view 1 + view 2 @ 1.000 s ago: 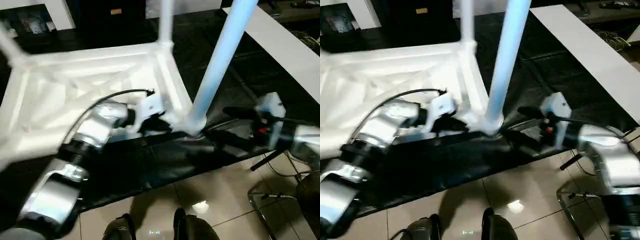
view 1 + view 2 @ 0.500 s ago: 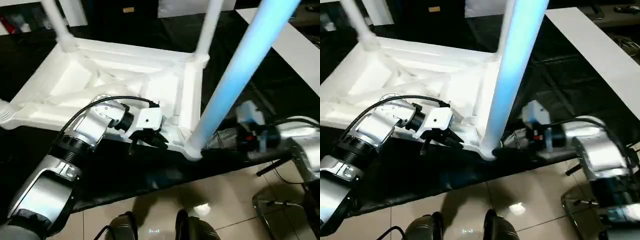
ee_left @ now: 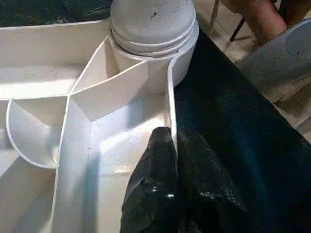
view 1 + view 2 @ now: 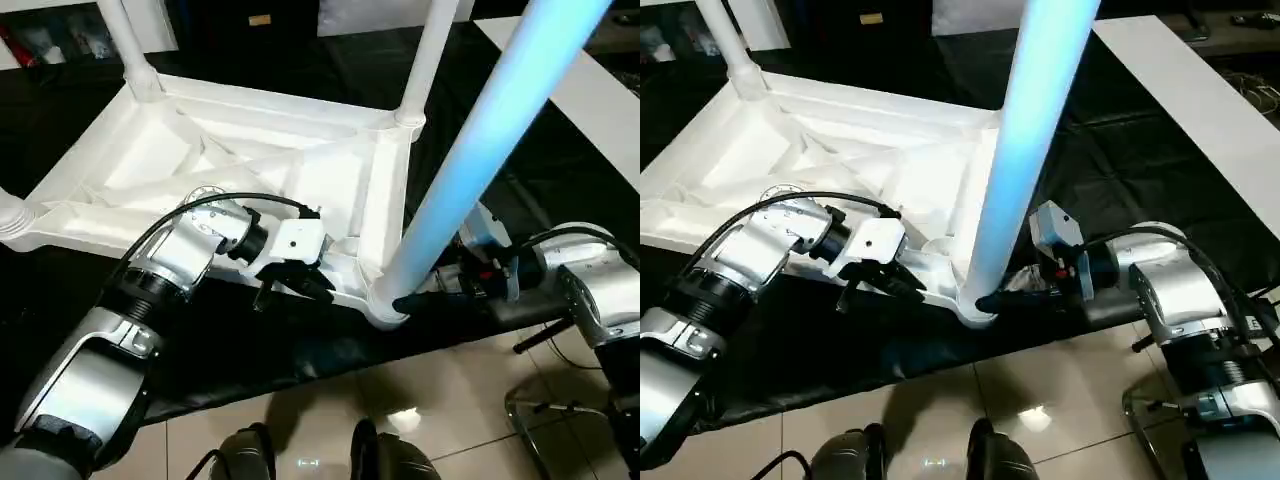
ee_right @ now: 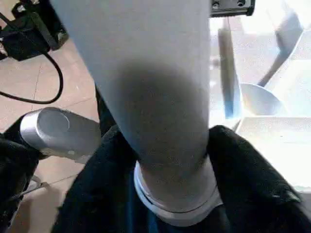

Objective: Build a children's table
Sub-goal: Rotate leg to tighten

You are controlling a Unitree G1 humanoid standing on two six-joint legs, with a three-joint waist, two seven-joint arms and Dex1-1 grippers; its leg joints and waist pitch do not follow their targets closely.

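White table top [image 4: 250, 170] lies upside down on a black cover [image 4: 250, 340], ribs up, near corner at the cover's edge above the tiled floor [image 4: 450, 400]. Four legs stand in its corner sockets: two near ones [image 4: 480, 150] and two far ones [image 4: 425, 60] [image 4: 125, 45]. Right gripper [image 5: 165, 160] has its fingers clasped around the near right leg's base just above the socket. Left gripper [image 3: 172, 160] is pinched closed on the top's thin side wall beside that socket.
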